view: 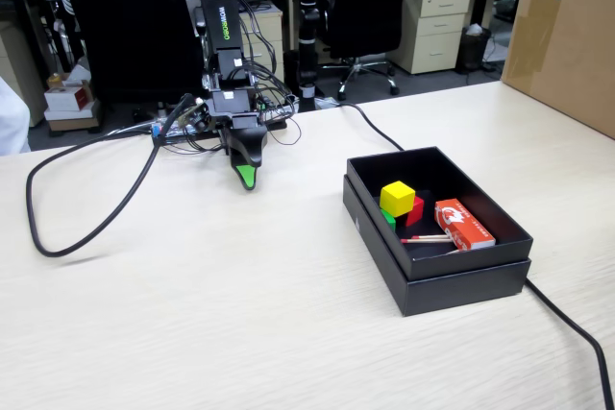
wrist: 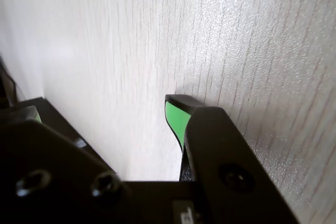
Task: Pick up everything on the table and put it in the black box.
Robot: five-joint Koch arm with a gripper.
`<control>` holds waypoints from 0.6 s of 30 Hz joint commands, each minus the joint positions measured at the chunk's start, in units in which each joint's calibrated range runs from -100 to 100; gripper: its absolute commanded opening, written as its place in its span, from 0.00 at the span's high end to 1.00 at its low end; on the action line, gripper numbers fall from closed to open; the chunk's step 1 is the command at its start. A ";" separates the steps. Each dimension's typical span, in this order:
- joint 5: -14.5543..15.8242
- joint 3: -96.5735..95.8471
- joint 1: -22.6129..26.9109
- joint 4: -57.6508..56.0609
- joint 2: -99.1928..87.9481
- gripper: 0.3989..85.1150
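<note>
Cubes are the subject of this task, and none of the three is at the jaws. The gripper [view: 247, 178] points down at the table [view: 192, 285] with nothing between its fingers. In the wrist view the right, green-faced finger [wrist: 177, 119] and a green sliver of the other finger at the left edge stand well apart over bare wood grain, so the jaws read as parted and empty. The tip sits just above or on the tabletop; contact cannot be resolved.

Outward from the gripper, the arm is folded low over its base at the far side of the table, a posture consistent with rest rather than approach.

To the right in the fixed view, well apart from the gripper, the black box [view: 452, 280] holds the yellow cube [view: 396, 198], which rests on the red cube [view: 415, 209] and the green cube [view: 388, 218]. An orange-red packet [view: 464, 225] and a thin stick [view: 428, 238] lie beside them inside the box.

No cube remains on the table, so the task appears complete.
</note>
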 commanded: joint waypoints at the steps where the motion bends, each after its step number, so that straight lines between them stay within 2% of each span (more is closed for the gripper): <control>1: -0.29 -1.69 0.10 5.65 -0.65 0.45; 18: -0.15 -6.59 0.54 4.62 0.15 0.43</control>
